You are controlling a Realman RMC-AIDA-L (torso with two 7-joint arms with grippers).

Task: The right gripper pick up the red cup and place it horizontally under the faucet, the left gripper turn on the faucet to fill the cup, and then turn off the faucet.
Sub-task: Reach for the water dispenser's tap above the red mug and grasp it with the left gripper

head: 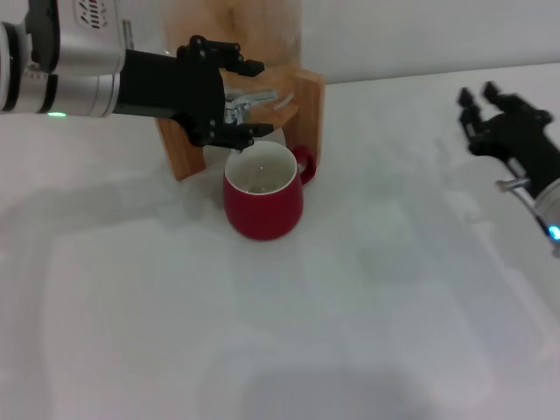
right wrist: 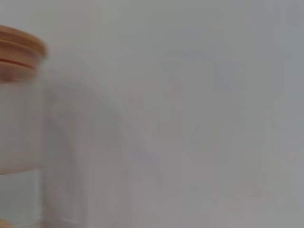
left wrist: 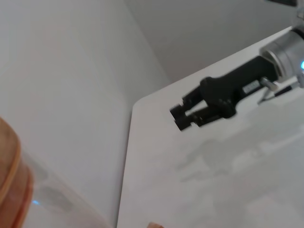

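Left end effector (head: 234,96) open around faucet (head: 249,101) lever above upright red cup (head: 262,192); ease lever gently; right end effector (head: 479,109) moving, spread

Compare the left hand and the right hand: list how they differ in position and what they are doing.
The left hand is at the faucet, its fingers around the lever, directly above the red cup; the right hand hangs far off to the robot's right, near nothing.
The left hand is open around the faucet; the right hand is open and holds nothing.
Both are black, multi-fingered claws.
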